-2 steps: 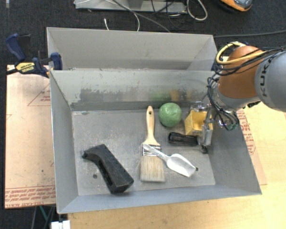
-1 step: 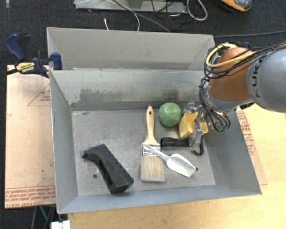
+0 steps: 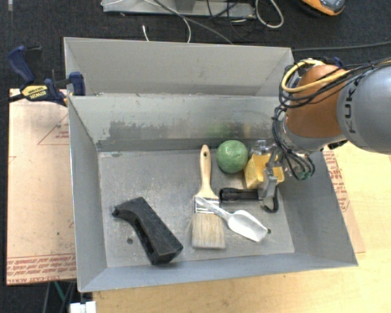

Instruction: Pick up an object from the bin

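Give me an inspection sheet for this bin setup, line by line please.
Surface: grey metal bin, floor scuffed.
Job's things: green ball, yellow block and black handle lie nearest the tool, at the back right.
Clutter: wooden paintbrush, white scoop, black angled piece toward the front.
Grippers: tool low in the bin, beside the yellow block.
Cables: cable bundle on the arm's wrist; loose cables behind the bin.
Surroundings: dark floor.

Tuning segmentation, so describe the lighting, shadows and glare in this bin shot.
Camera view: soft, even light on the bin floor; the green ball and black angled block cast only faint shadows; a darker band runs along the back wall's base; no hard glare on the metal.
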Controlling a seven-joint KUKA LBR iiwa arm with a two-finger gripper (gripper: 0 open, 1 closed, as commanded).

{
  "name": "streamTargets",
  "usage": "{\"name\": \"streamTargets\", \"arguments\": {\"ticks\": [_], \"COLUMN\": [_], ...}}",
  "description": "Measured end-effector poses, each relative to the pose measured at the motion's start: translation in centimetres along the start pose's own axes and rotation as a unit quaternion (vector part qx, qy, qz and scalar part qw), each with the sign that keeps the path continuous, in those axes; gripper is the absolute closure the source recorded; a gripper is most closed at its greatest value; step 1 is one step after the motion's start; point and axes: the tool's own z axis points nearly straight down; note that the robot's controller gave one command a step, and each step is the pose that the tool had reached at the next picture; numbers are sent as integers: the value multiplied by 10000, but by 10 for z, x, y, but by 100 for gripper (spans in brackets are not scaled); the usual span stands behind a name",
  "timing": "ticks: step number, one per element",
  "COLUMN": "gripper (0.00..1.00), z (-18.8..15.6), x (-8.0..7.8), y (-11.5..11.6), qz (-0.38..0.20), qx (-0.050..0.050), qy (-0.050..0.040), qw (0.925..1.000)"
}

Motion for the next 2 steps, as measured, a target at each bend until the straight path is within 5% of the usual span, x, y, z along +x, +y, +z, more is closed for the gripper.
{"name": "streamTargets", "arguments": {"ticks": [1,2], "gripper": [100,100], "z": [0,-104], "x": [13,9], "y": [-22,-12], "qz": [-1146,-191], "qx": [-9,-12], "qy": [-87,-3], "qw": [9934,9998]}}
